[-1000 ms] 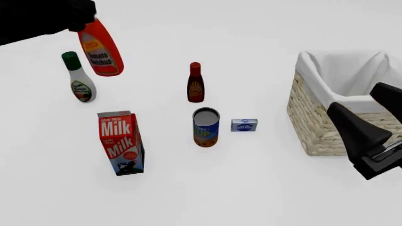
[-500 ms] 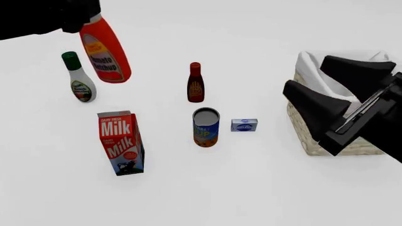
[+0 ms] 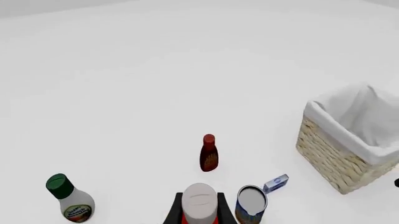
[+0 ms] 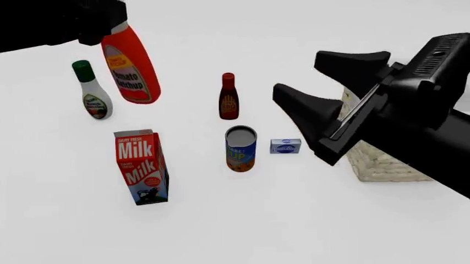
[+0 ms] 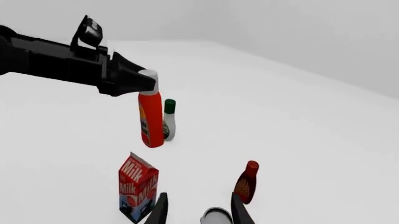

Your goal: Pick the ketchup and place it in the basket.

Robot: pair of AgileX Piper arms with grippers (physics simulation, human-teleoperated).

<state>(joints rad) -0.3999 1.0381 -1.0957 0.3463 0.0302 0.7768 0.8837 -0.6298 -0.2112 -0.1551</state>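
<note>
Two grippers noted. Left gripper point(image 4: 110, 25) clamps ketchup point(image 4: 131, 69) by cap, bottle hanging above table, far left of basket point(image 4: 386, 165). Right gripper point(image 4: 320, 102) wide apart, empty, in front of basket. We advise carrying high over sauce bottle point(image 4: 228, 97) and can point(image 4: 241, 148), right arm moving in to take over the ketchup.
</note>
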